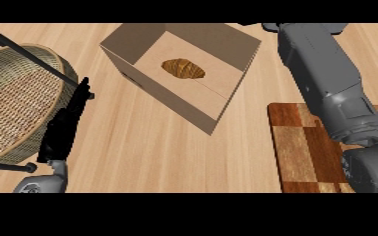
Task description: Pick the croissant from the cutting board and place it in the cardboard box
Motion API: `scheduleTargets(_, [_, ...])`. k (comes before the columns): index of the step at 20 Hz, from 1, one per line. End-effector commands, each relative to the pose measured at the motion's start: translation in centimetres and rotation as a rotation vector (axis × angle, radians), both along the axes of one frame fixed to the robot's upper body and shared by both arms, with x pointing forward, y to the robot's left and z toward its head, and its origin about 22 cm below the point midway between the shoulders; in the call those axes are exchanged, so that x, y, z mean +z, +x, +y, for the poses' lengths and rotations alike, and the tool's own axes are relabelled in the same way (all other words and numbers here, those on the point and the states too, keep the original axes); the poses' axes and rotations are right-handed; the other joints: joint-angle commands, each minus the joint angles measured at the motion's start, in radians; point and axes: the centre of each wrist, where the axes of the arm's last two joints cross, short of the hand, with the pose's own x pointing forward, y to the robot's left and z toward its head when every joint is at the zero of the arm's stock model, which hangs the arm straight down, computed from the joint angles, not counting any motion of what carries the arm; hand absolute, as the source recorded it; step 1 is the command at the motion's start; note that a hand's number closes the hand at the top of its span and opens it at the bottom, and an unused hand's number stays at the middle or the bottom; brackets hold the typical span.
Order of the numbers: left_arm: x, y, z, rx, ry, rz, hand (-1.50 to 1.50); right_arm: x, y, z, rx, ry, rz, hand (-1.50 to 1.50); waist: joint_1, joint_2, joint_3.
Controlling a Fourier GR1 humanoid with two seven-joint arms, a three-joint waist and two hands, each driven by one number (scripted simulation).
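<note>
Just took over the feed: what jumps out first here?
The croissant lies inside the open cardboard box at centre. The grey right forearm rises past the checkered cutting board at right. The left hand rests open by the wicker basket at left.

One each: croissant [183,68], box [173,97], board [295,150], basket [29,95]

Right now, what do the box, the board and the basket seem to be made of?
Box: probably matte brown cardboard; plain, thin walls. Board: wood, perhaps varnished; grained light and dark checker blocks. Basket: woven wicker or similar; the strands show.
</note>
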Motion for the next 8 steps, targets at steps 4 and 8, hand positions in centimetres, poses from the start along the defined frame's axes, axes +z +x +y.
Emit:
scheduleTargets(4, [-0.4,0.3,-1.0,-0.011,-0.017,0.000,0.00,-0.6,-1.4,-11.6,-0.041,0.052,-0.029,-1.50,-0.005,0.007,0.002])
scheduleTargets(8, [-0.6,-0.9,0.9,-0.008,-0.004,0.002,0.00,-0.1,-2.3,-15.2,-0.017,0.004,-0.017,-1.50,0.017,0.007,0.002])
